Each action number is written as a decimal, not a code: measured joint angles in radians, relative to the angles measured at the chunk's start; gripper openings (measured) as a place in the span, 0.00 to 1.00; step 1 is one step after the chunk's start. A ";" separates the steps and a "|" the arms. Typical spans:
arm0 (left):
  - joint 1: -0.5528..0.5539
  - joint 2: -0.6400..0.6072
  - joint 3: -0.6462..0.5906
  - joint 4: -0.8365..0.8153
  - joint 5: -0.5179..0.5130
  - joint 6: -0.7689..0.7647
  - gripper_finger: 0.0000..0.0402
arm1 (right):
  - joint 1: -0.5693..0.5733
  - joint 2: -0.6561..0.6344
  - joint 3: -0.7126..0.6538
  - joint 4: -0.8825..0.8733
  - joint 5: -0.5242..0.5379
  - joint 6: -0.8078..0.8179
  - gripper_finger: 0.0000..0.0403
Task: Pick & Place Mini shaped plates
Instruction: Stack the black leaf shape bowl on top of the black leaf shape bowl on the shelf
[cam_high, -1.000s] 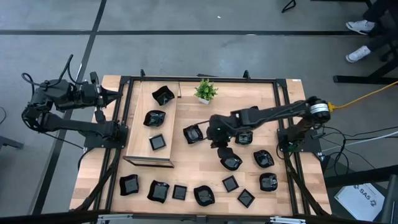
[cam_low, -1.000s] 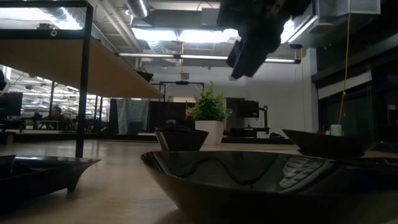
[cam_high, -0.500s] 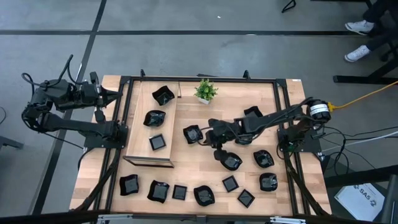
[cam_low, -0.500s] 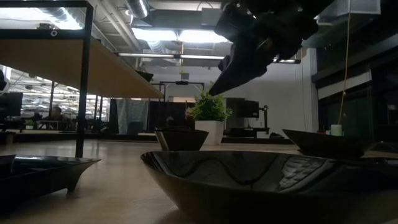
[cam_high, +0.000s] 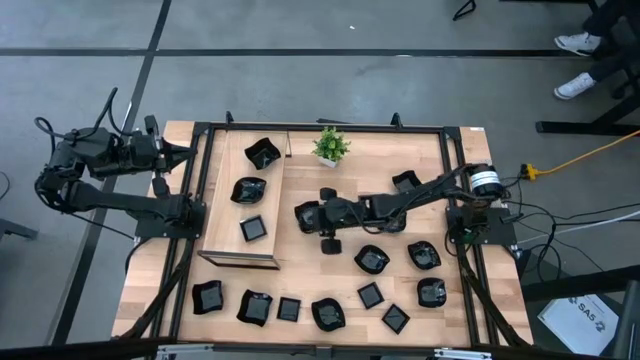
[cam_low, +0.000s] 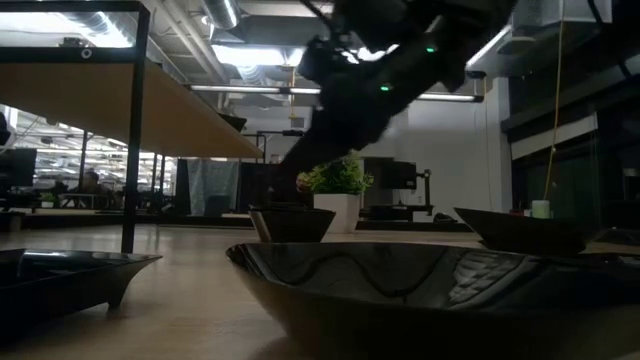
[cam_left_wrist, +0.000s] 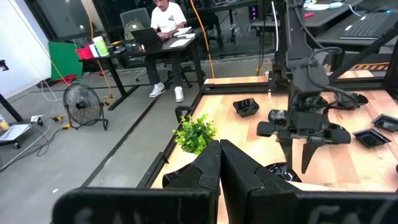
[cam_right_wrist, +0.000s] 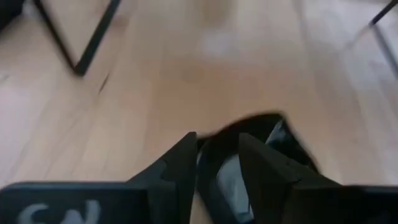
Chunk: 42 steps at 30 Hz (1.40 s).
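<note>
One black dish (cam_high: 309, 214) lies flat below the empty right jaws.

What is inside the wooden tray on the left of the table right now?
The wooden tray holds three mini shaped plates: one at its far end, one in the middle, a square one nearest. Nothing covers them.
</note>
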 joint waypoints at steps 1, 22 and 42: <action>0.000 0.000 0.000 0.000 0.000 0.000 0.01 | 0.000 0.013 0.018 -0.003 0.010 0.000 0.31; 0.000 0.000 0.000 0.000 0.000 0.000 0.01 | 0.046 0.119 0.242 -0.322 0.066 0.027 0.24; 0.000 0.000 0.000 0.000 0.000 0.000 0.01 | 0.045 0.135 0.242 -0.324 0.118 0.038 0.24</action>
